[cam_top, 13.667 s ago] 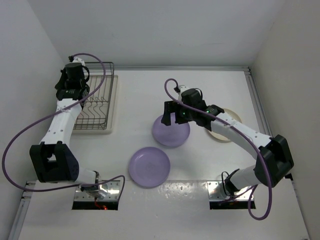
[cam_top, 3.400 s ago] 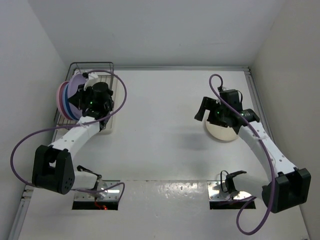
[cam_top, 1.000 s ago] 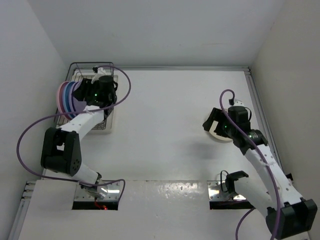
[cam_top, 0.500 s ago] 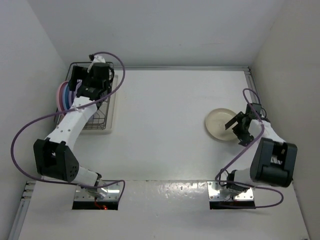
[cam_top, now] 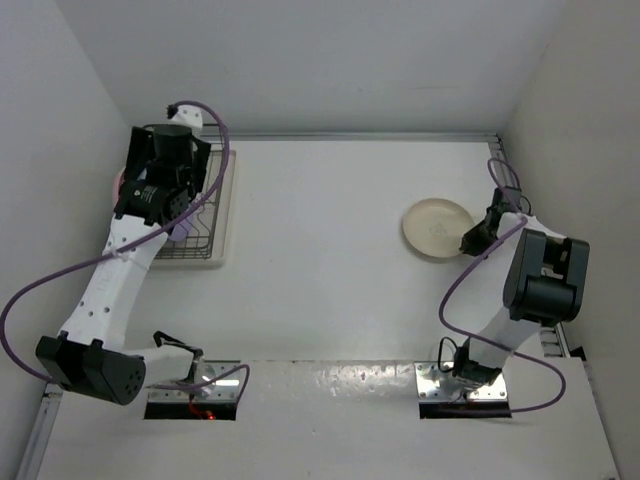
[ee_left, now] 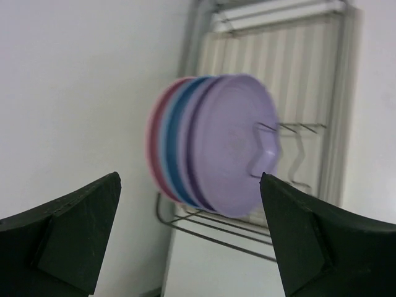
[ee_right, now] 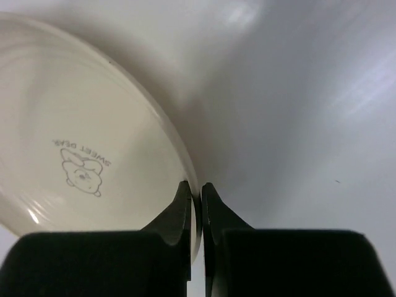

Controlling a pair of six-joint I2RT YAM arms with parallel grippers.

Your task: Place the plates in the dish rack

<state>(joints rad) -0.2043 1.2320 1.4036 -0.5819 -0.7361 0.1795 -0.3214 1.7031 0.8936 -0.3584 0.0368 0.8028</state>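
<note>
The overhead view places the dish rack [cam_top: 200,228] at the tabletop's [cam_top: 320,260] far-left corner, largely hidden beneath the left gripper [ee_left: 189,179]. Only the left wrist view shows its jaws spread wide and empty, facing the racked plates [ee_left: 216,142], which stand on edge. The right wrist view shows the right gripper [ee_right: 197,189] jaws pinching the rim of the cream plate [ee_right: 86,136].
</note>
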